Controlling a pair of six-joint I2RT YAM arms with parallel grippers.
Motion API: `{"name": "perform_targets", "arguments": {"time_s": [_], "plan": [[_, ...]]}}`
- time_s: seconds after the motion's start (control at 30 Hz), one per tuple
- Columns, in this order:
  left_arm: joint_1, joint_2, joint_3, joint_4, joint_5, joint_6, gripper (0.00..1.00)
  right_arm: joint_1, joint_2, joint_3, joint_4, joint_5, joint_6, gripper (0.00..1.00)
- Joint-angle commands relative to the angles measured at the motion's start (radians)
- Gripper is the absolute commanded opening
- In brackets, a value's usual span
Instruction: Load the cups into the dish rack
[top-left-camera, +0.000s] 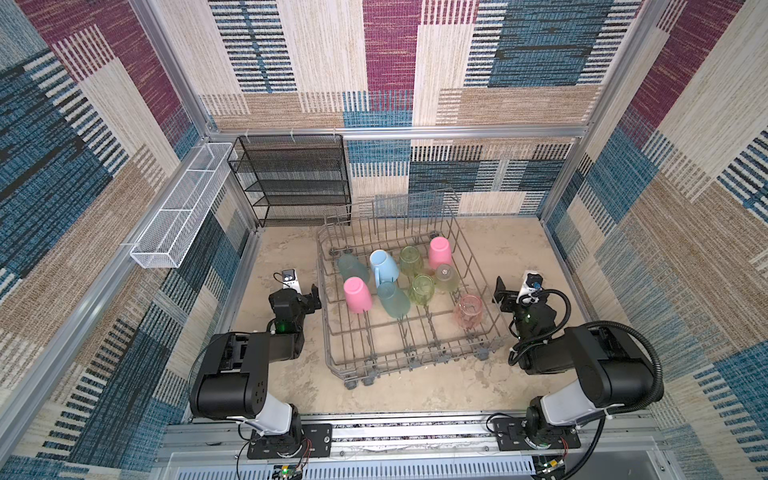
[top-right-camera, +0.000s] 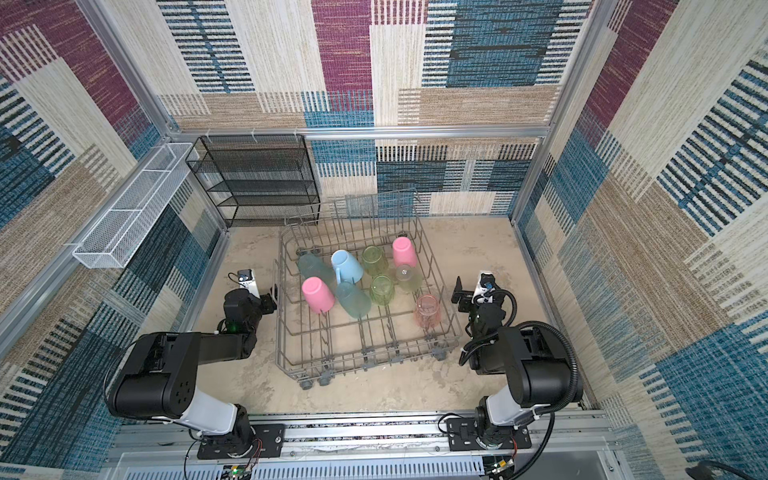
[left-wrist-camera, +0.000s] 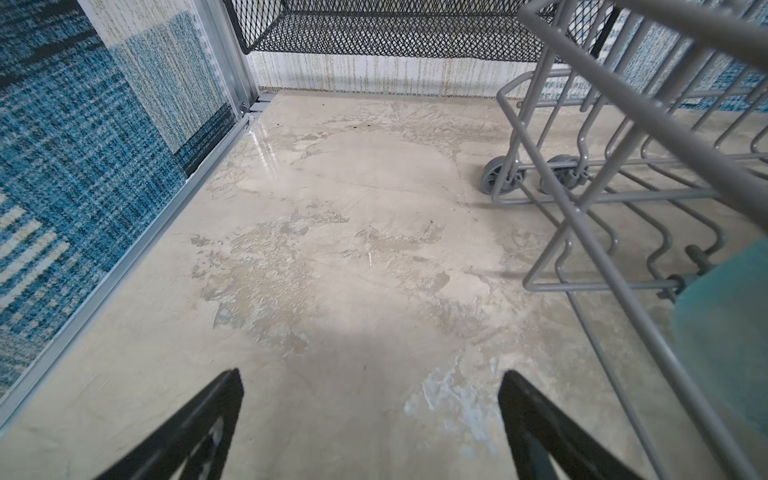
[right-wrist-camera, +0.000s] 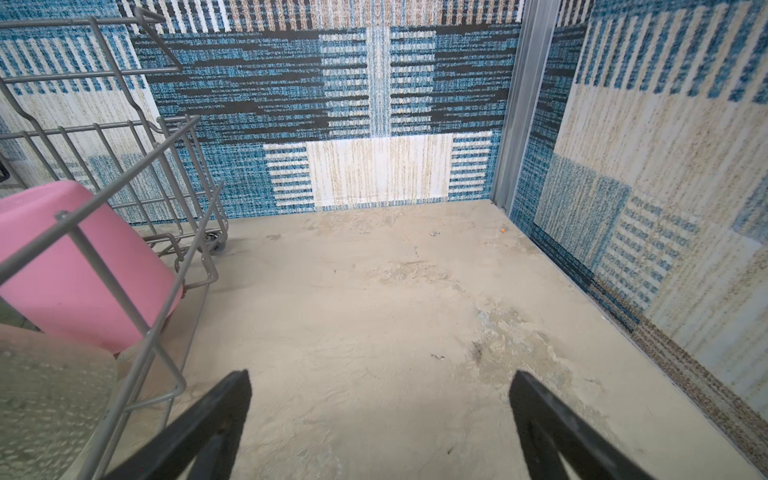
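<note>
1. Table (top-left-camera: 286, 249): beige, mottled top; carries all items.

2. Dish rack (top-left-camera: 415, 354): large grey wire basket w/ rows of upright tines and small grey wheels (left-wrist-camera: 498, 180) underneath. The rear wall stands taller than the front. It sits at the ctr of the table, between both arms. Its rear-left corner is near the black mesh shelf (top-left-camera: 291, 178).

3. Left gripper (left-wrist-camera: 370, 374): fingers spread wide and empty, over bare table just beside the rack's left side. Right gripper (right-wrist-camera: 380, 376): same condition, fingers well apart and empty, just outside the rack's right side.

4. Cups: nine, all inside the rack, in its rear and middle area.
- Rear row, L to R: rear teal tumbler (top-left-camera: 352, 268), light-blue mug (top-left-camera: 384, 266) w/ its handle on the left, rear yellow-green tumbler (top-left-camera: 411, 261), rear pink tumbler (top-left-camera: 440, 252).
- Next row, L to R: front pink tumbler (top-left-camera: 357, 295), front teal tumbler (top-left-camera: 393, 300), mid yellow-green tumbler (top-left-camera: 422, 289), pale yellow-green tumbler (top-left-camera: 446, 277).
- Nearest the front, R side: pink-orange tumbler (top-left-camera: 469, 311), apart from the rest.
- Pink units are opaque and sit base-up. Teal, green and pink-orange units are translucent, w/ round bases facing the cam. All lean among the tines.
</note>
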Motion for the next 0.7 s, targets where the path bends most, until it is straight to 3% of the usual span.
{"name": "perform_targets", "arguments": {"time_s": [0.0, 0.1, 0.67], "plan": [[0.000, 0.000, -0.001, 0.027, 0.002, 0.004, 0.99, 0.000, -0.004, 0.002, 0.033, -0.012, 0.004, 1.00], [-0.001, 0.003, 0.022, -0.010, 0.083, 0.035, 0.99, 0.000, -0.003, 0.000, 0.034, -0.012, 0.003, 1.00], [-0.001, 0.003, 0.019, -0.004, 0.083, 0.036, 0.99, 0.000, -0.003, 0.000, 0.034, -0.012, 0.004, 1.00]]}}
